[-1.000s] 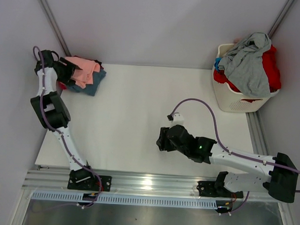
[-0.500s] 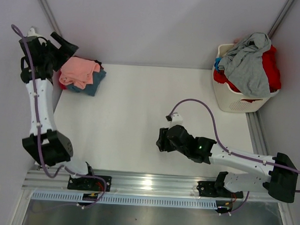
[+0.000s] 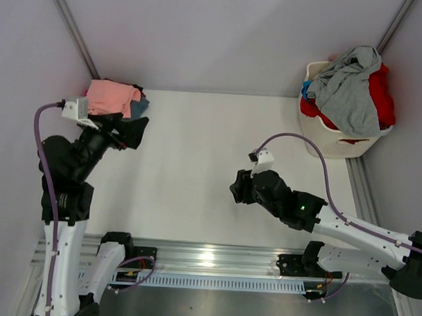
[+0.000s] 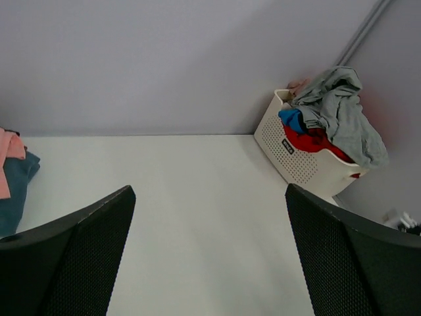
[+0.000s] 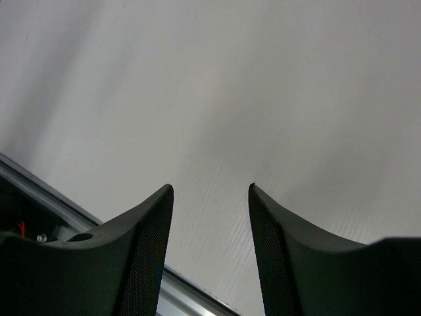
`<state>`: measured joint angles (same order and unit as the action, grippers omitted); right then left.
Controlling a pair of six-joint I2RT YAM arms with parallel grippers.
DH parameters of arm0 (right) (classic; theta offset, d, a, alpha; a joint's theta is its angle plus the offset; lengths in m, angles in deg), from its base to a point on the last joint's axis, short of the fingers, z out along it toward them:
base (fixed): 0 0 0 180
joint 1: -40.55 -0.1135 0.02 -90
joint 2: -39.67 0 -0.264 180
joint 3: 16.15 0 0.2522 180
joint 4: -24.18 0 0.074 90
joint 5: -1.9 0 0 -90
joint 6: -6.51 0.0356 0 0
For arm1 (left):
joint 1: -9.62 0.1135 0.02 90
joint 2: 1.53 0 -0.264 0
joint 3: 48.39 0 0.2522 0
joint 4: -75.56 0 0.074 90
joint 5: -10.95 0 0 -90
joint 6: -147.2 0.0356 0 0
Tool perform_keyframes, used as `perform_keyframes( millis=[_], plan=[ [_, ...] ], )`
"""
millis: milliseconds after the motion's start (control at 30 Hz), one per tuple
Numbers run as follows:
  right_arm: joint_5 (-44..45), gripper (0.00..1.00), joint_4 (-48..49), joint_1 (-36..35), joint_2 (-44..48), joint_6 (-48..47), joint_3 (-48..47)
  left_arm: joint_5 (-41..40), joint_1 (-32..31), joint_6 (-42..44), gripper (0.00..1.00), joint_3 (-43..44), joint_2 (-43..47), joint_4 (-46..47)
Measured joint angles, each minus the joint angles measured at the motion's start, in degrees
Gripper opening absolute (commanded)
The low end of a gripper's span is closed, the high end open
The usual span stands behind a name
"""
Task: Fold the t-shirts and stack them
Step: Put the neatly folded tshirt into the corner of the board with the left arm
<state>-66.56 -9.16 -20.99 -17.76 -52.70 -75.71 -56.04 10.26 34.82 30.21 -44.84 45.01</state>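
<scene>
While both grippers hang empty, a folded stack (image 3: 110, 97) lies far left and a basket (image 3: 329, 141) of shirts far right.

From above, the left gripper (image 3: 134, 133), jaws wide apart, hangs just on the near side of the stack, a salmon-pink t-shirt (image 3: 108, 95) on a teal t-shirt (image 3: 142, 103); the right gripper (image 3: 239, 190) is low over the middle of the table (image 3: 190, 150), well apart from all cloth; a grey t-shirt (image 3: 352, 87) drapes over red t-shirts (image 3: 385, 95) in the basket. On the left wrist, both fingers (image 4: 79, 263) frame bare table, the stack at the left edge outside them, the basket beyond, perhaps holding a blue shirt (image 4: 293, 120). On the right wrist, the fingers (image 5: 141, 250) stand partly apart with only table between them.
</scene>
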Motion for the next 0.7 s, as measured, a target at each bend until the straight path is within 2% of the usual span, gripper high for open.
perform_keyframes(
  millis=[267,300,367,567,700],
  plan=[
    [4.2,0.55,-1.6,2.05,2.93,-4.96,-2.93,0.7,-3.65,4.04,0.99,-8.0,8.74,-2.19],
    [4.87,0.62,-1.66,2.25,3.04,-5.73,-3.32,0.13,-4.26,4.57,0.99,-9.57,9.4,-3.08],
    [6.1,0.63,-1.68,2.64,3.08,-7.13,-4.02,-1.18,-5.51,5.31,0.99,-12.17,10.45,-4.94],
    [9.75,0.63,-2.27,3.17,2.71,-10.49,-6.38,-8.61,-8.87,7.5,0.99,-17.42,14.14,-9.6],
    [12.22,0.6,-2.69,3.17,2.71,-12.15,-6.69,-16.83,-11.85,9.11,0.99,-20.48,18.27,-11.17]
  ],
)
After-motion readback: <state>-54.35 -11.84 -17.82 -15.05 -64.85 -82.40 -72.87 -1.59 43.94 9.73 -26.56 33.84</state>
